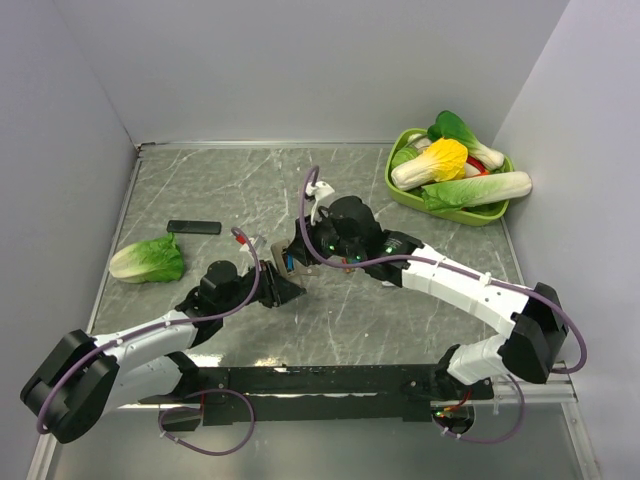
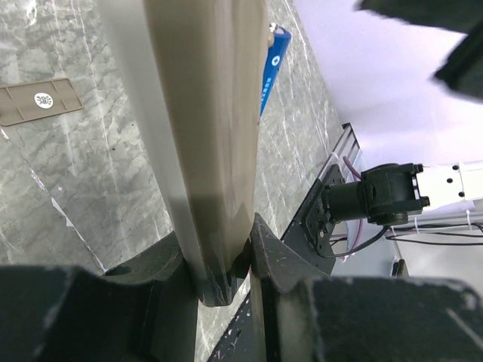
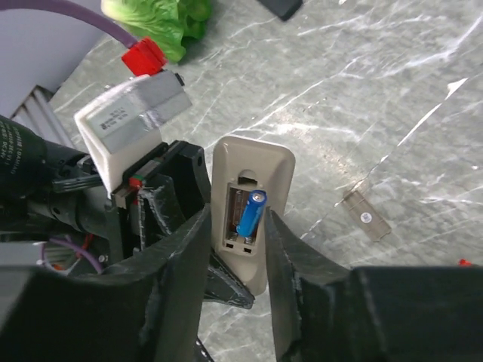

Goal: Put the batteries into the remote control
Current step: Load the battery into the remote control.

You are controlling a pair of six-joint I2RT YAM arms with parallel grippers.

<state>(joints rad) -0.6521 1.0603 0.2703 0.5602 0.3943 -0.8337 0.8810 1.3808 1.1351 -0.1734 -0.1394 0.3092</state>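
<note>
Beige remote (image 3: pixel 253 162), blue battery (image 3: pixel 251 213) in its open back.
My left gripper (image 2: pixel 219 256) clamps it, right gripper (image 3: pixel 236 220) apart; marble table (image 1: pixel 350 322), pale walls (image 1: pixel 300 60).

The surface (image 3: pixel 377 113) is dark grey, marbled with white veins. The remote (image 3: pixel 253 158) has a beige-grey back, and the battery (image 3: pixel 251 215) is blue. The beige cover (image 3: pixel 366 217) bears a white sticker. The lettuce (image 1: pixel 148 260) and basket (image 1: pixel 450 211) are green, and the bar (image 1: pixel 193 227) is black.

Close to the left wrist camera, the remote control (image 2: pixel 204 113) is a blurred slab running off the top edge. From above, both arms' jaws cover only part of it. The right wrist view cuts off the black bar (image 3: pixel 281 7) and lettuce (image 3: pixel 162 19) at its top edge.
</note>
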